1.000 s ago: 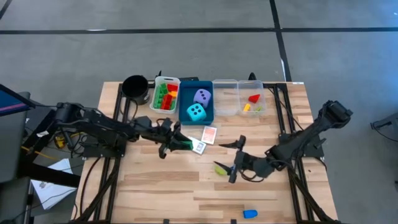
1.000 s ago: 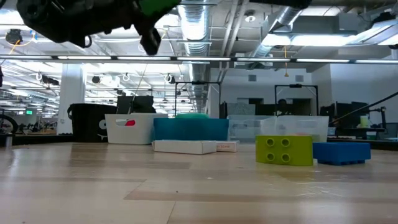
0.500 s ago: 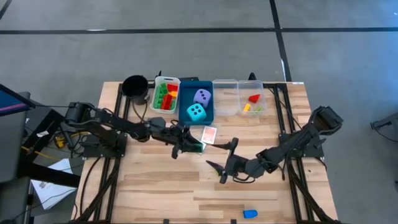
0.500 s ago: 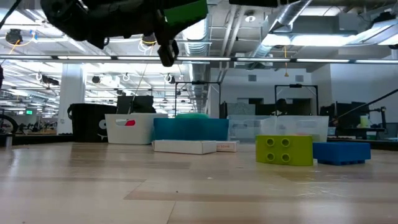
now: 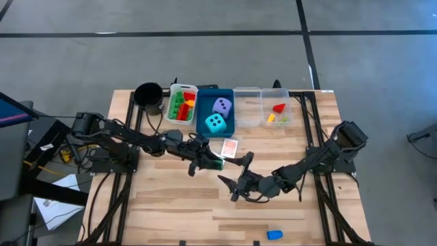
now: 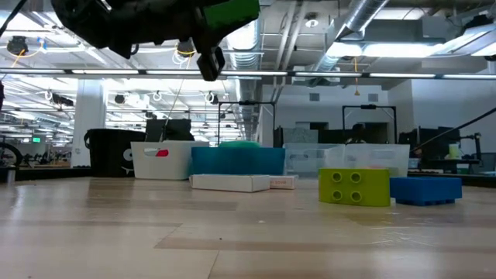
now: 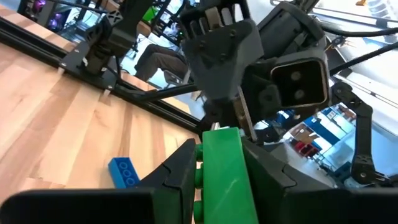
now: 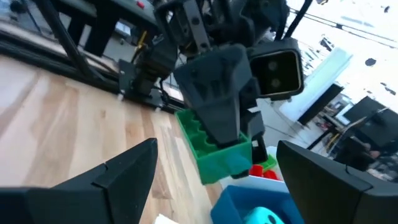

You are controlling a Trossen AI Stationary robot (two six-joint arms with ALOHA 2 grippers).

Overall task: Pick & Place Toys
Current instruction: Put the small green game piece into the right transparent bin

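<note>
Left tool [image 5: 213, 162] pinches a green brick [image 7: 222, 171] above the worktop [image 5: 171, 205]. Facing it, the right tool [image 5: 235, 179] hangs with fingers spread wide, empty.

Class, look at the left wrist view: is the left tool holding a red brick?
No. The left tool grips a green brick between its dark fingers.

The left end effector [image 7: 217, 177] is gripping a green brick [image 7: 225, 174] between its dark fingers. Facing it is the right end effector [image 7: 249, 68]. A blue brick [image 7: 124, 172] is lying on the wooden tabletop [image 7: 62, 118].
</note>
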